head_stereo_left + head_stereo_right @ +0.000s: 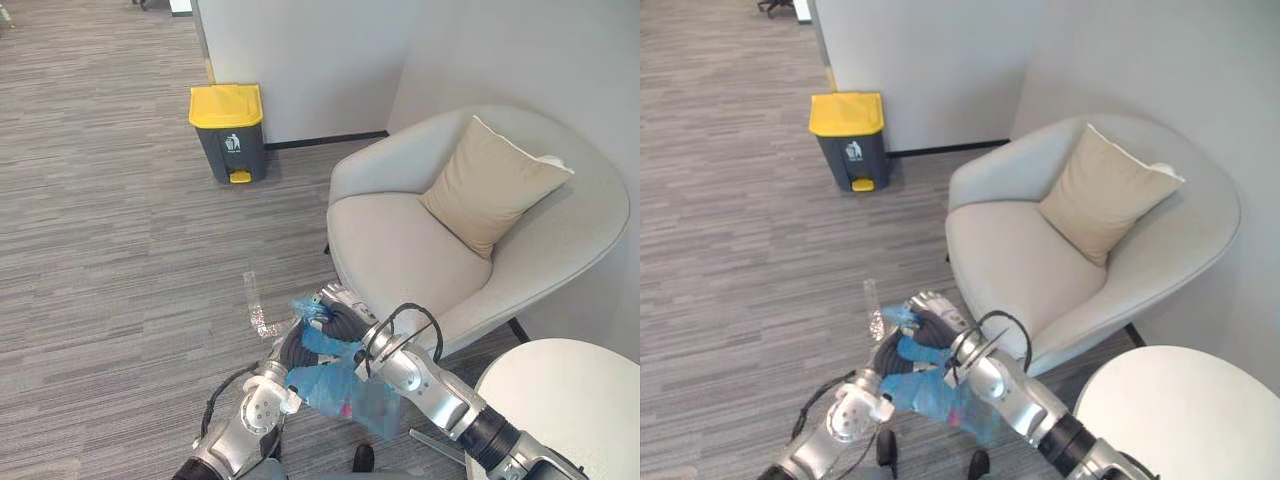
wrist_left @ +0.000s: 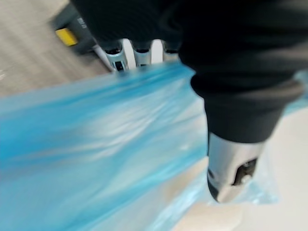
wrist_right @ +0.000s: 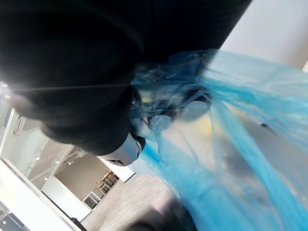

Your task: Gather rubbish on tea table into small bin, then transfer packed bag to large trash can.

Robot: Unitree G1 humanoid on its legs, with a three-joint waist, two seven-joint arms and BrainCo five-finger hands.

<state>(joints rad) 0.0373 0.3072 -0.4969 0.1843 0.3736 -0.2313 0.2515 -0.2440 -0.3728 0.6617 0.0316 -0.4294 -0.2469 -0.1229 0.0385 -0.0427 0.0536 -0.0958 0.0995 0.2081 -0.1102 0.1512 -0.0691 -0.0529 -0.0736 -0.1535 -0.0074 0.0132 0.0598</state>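
Both hands meet on the blue bag (image 1: pixel 335 385), held low in front of the robot above the carpeted floor (image 1: pixel 120 250). The left hand (image 2: pixel 231 168) pinches the film, its fingers (image 2: pixel 117 54) behind the plastic and the thumb in front. The right hand (image 3: pixel 126 148) is clenched on the bunched neck of the bag, blue film wrapped round its fingertips (image 3: pixel 192 108). Faint shapes show through the plastic, too blurred to identify. Just beside the hands stands a pale armchair (image 1: pixel 400 250) with a beige cushion (image 1: pixel 490 185). The round white tea table sits at the robot's right. Well apart, against the wall, stands the large grey trash can (image 1: pixel 228 130), its yellow lid closed.
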